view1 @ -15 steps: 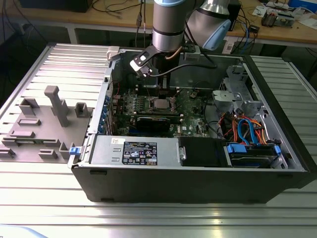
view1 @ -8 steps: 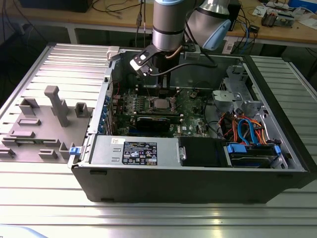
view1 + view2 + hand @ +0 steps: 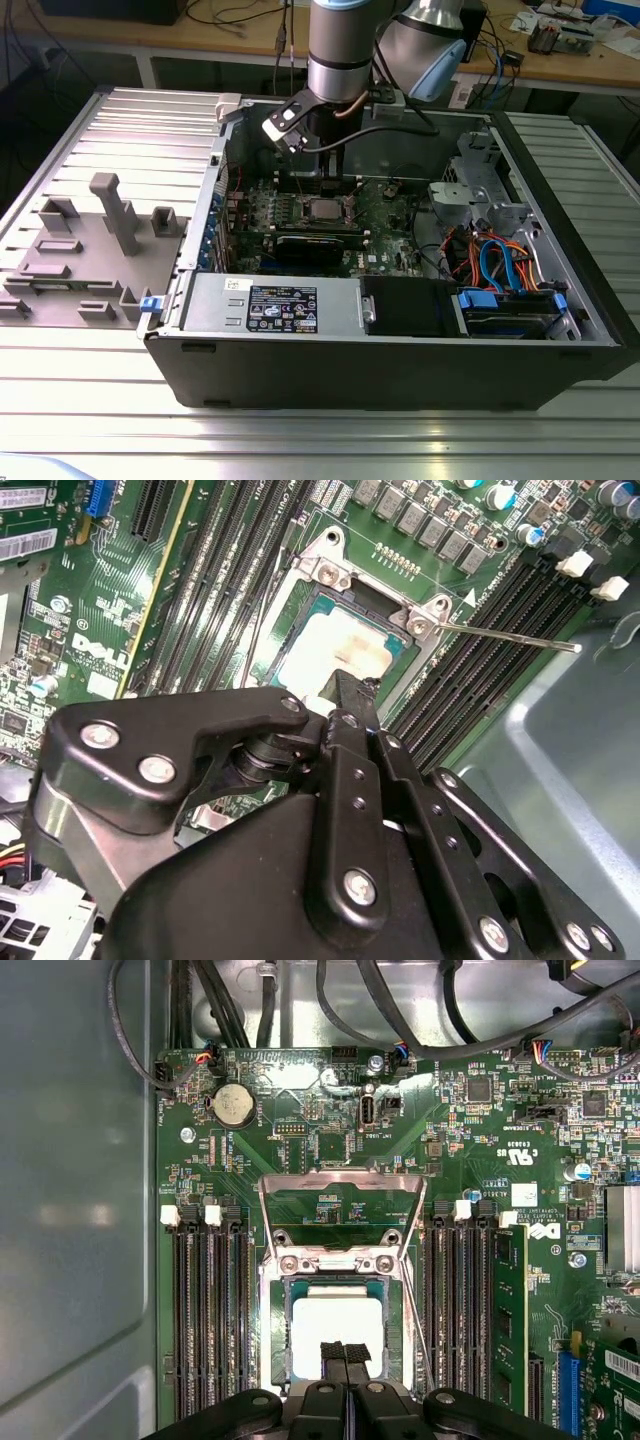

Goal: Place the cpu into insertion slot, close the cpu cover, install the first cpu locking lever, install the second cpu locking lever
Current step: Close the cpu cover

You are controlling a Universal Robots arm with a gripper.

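cpu point(image 3: 325, 1320): 1 pc, seated flat in insertion slot point(image 3: 278, 1325), metal top up, right under the fingertips.
jaws: clenched, pads together, nothing between.
gripper point(image 3: 345, 1352): tips over cpu edge; contact w/ it cannot be told.
arm point(image 3: 338, 50): 1, wrist vertical, reaching down into open computer case point(image 3: 400, 370).
cpu cover point(image 3: 340, 1178): 1, swung up, open, off the chip.
locking levers point(image 3: 500, 635): 2 thin rods seen, 1 sticking out from socket corner across memory slots point(image 3: 215, 1320), 1 along opposite side of socket.
memory slots: 2 banks, one each side of socket.
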